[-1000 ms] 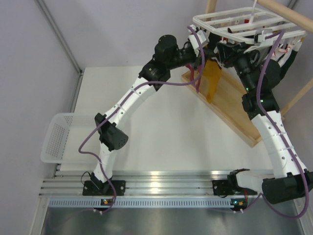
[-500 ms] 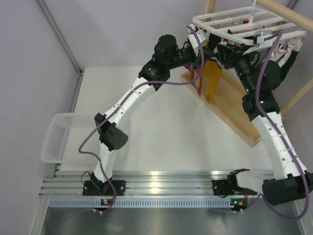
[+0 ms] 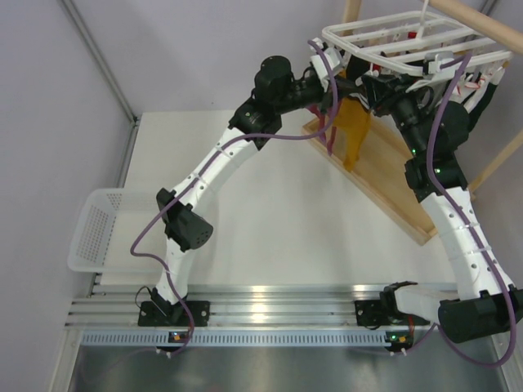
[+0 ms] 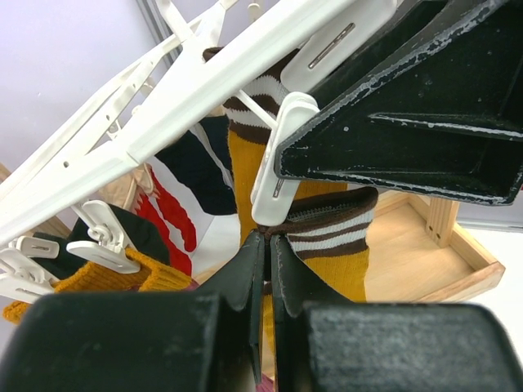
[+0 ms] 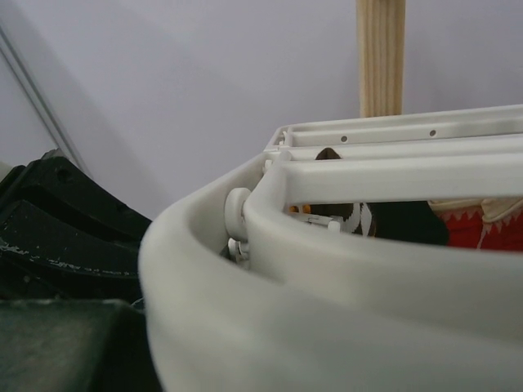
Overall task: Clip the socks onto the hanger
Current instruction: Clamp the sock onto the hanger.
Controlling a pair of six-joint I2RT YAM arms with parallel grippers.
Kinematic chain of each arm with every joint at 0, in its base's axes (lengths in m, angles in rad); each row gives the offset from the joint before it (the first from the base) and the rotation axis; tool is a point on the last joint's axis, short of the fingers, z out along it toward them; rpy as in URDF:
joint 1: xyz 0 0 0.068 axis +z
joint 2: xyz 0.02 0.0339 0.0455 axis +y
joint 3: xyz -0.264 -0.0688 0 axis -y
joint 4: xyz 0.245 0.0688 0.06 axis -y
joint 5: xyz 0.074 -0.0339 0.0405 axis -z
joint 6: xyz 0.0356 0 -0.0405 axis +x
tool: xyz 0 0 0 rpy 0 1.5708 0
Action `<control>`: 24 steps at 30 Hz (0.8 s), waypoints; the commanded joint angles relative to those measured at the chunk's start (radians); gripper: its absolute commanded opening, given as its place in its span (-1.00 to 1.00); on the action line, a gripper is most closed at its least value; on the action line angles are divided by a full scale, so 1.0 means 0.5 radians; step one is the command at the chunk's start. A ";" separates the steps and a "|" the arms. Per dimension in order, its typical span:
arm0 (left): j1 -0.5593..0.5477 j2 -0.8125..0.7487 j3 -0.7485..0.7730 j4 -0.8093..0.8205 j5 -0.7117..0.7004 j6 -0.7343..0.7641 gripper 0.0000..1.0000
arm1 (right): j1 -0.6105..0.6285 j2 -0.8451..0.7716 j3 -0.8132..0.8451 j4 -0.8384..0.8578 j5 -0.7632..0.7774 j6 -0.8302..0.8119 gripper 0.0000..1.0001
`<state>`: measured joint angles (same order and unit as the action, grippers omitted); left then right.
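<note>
A: Overhead. Where's the task gear?
B: Far right, the hanger (image 3: 409,37) hangs above a wooden base (image 3: 392,175). One mustard sock (image 3: 356,135) dangles under its near-left corner. Both arms reach up there: left gripper (image 3: 335,73) at that corner, right gripper (image 3: 368,83) just right of it, under the bars. A mesh basket (image 3: 94,233) sits near left, well apart.

A: Left wrist view. How are the fingers?
B: Pressed together, with the tips pinching the edge of the mustard sock's cuff, which has brown and white bands. A white clip (image 4: 274,167) hangs just above the tips. The right gripper's scuffed black fingers (image 4: 425,122) lie against that clip's upper end. Squeezing or only resting, cannot tell.

A: Other laundry?
B: A second mustard sock (image 4: 243,175) with the same banded cuff is clipped farther back. Left of it are a red-and-white sock (image 4: 176,220) and some black fabric (image 4: 135,229).

A: Right wrist view?
B: The hanger's rim fills the frame, close and blurred. A wooden pole (image 5: 380,57) stands behind it. Dark fingers (image 5: 57,343) show at the left edge. How far apart they stand, cannot tell.

A: Any lettering?
B: Nothing I can read, only the cuff stripes.
</note>
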<state>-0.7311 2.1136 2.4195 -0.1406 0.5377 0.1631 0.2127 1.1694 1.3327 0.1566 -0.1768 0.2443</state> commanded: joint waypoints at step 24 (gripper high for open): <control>0.026 -0.217 0.011 0.263 0.053 0.116 -1.00 | -0.026 -0.069 -0.027 -0.077 -0.110 -0.019 -1.00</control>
<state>-0.7170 2.0769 2.4195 -0.0929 0.5426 0.2012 0.2043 1.1645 1.3220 0.1341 -0.1833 0.2436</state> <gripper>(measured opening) 0.053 0.227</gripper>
